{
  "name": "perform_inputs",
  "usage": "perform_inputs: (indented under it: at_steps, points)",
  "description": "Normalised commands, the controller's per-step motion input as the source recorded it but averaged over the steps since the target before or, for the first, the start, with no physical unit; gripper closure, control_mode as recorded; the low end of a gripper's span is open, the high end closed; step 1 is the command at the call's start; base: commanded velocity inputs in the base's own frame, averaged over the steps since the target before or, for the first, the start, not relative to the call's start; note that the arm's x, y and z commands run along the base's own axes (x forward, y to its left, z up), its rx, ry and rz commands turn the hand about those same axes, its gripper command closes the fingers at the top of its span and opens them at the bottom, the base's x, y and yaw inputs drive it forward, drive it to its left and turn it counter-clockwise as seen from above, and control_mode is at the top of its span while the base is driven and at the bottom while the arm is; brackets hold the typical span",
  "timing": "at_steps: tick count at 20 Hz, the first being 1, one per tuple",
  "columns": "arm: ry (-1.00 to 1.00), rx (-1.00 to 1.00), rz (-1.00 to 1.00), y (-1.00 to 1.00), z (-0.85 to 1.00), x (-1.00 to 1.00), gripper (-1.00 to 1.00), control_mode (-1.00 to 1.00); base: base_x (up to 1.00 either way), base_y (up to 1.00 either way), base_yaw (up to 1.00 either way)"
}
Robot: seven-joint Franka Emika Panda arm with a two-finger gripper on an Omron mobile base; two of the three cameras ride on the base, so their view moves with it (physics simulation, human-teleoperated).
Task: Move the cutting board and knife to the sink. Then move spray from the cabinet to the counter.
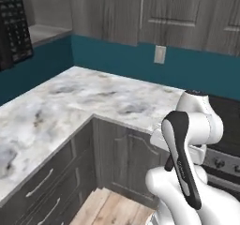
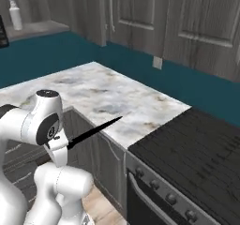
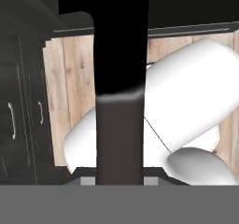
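Note:
The knife (image 3: 119,139) runs up the middle of the hand view, dark grey handle low and black blade above it. My gripper (image 3: 119,180) is shut on the handle. In the right base view the pointed blade of the knife (image 2: 96,129) sticks out from behind my arm, over the front edge of the marble counter (image 2: 108,97). The spray (image 2: 15,13) stands upright on the shelf of the open cabinet (image 2: 40,28) at the far left. The counter (image 1: 70,102) is bare in the left base view. The cutting board and the sink are out of view.
A black microwave (image 1: 11,27) hangs at the upper left beside the cabinet shelf (image 1: 47,32). A dark stove top (image 2: 197,149) adjoins the counter on the right. Grey drawers (image 1: 42,186) and a wooden floor (image 1: 112,210) lie below.

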Motion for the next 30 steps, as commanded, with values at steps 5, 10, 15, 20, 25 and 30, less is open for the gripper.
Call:
perform_inputs:
  at_steps: [5,10,15,20,25,30]
  points:
    - [0.00,0.00,0.00,0.00,0.00,0.00,1.00,1.00,-0.02,0.10,-0.90]
    - [0.00,0.00,0.00,0.00,0.00,0.00,1.00,1.00,0.00,0.08,-0.96]
    - [0.00,0.00,0.00,0.00,0.00,0.00,1.00,1.00,0.00,0.06,-0.97]
    - [0.00,0.00,0.00,0.00,0.00,0.00,1.00,1.00,0.00,0.06,-0.98]
    - [0.00,0.00,0.00,0.00,0.00,0.00,1.00,1.00,0.00,0.03,-0.99]
    - [0.00,0.00,0.00,0.00,0.00,0.00,1.00,1.00,0.20,0.00,-0.75]
